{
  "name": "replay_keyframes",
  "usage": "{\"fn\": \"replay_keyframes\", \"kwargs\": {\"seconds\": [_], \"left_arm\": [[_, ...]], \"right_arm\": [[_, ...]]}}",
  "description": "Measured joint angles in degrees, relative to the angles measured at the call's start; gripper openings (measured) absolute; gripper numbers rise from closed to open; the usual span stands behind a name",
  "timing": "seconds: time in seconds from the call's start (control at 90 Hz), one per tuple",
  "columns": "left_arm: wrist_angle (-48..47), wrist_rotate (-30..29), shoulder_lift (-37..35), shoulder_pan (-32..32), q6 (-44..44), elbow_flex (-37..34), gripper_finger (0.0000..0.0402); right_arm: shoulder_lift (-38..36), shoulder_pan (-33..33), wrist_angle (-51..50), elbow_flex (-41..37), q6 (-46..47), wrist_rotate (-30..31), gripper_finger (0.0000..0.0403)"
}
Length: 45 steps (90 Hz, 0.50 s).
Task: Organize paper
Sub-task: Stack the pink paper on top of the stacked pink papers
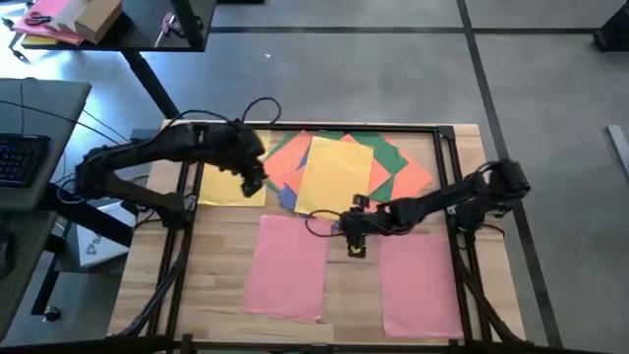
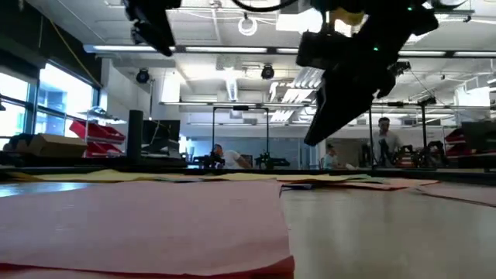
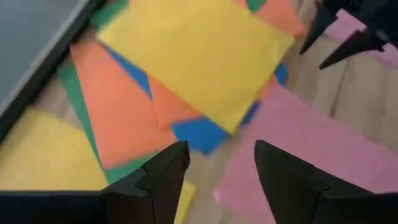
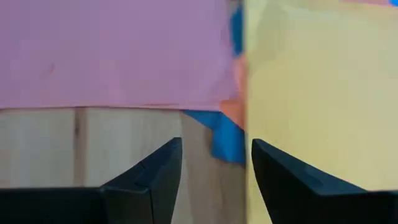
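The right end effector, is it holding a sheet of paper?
No, the right end effector is open and empty above the wooden table.

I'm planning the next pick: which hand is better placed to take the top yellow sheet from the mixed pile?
Probably the right hand: it hangs open at the near edge of the yellow sheet. The left hand, also open, hovers off the pile's left side.
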Motion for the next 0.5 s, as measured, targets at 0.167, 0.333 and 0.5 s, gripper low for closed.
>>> {"fn": "replay_keyframes", "kwargs": {"seconds": [0.167,0.333,0.5], "left_arm": [[-0.29,-0.14,-3.16,-3.84,-5.53,-5.36,0.0179],[-0.31,0.01,-3.64,-8.90,-16.47,-11.37,0.0179],[2.24,-1.47,-3.43,-18.44,-27.89,-16.66,0.0179]], "right_arm": [[6.72,1.42,-1.42,6.95,-5.16,-1.96,0.0178],[11.60,3.82,-2.32,12.65,-12.61,-3.49,0.0178],[15.02,5.24,-2.03,13.71,-17.72,-7.89,0.0178]]}}
